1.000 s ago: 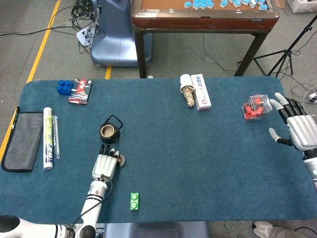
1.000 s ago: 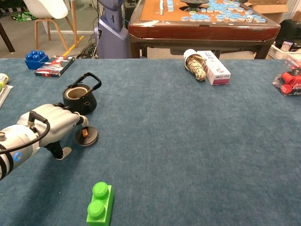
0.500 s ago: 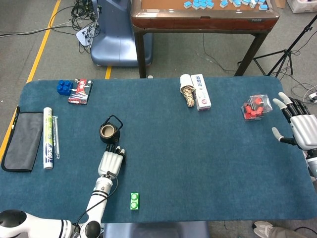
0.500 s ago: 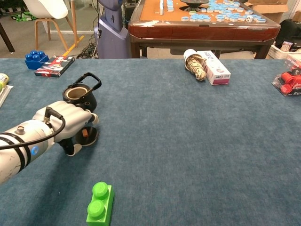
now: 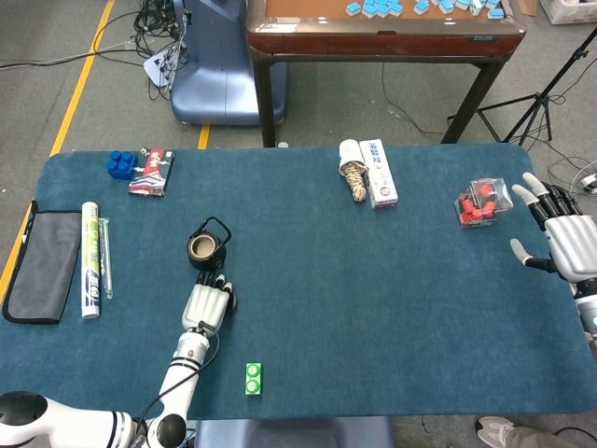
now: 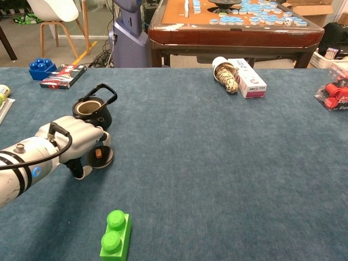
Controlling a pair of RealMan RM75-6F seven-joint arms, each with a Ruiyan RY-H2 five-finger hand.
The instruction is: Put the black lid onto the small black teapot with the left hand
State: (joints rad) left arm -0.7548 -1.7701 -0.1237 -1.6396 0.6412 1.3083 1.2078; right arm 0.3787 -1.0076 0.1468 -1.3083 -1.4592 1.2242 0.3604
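The small black teapot (image 5: 207,246) (image 6: 93,111) stands lidless at the table's left middle, its handle up. Just in front of it the black lid (image 6: 101,157) lies flat on the blue cloth, its brown knob showing. My left hand (image 5: 207,303) (image 6: 76,144) hangs over the lid's left part with fingers curled down onto it and the thumb low beside its rim. Whether it grips the lid is hidden. In the head view the hand covers most of the lid. My right hand (image 5: 564,238) hovers at the table's right edge, fingers spread and holding nothing.
A green brick (image 5: 253,378) (image 6: 115,235) lies near the front edge. A clear box of red pieces (image 5: 481,203) sits by the right hand. A white box (image 5: 379,173) and a rope roll (image 5: 354,177) lie at the back. A grey cloth (image 5: 42,266) lies far left.
My left hand has shifted slightly right at the lid, its fingers still curled at it. The lid and teapot have stayed put. The right hand has barely shifted.
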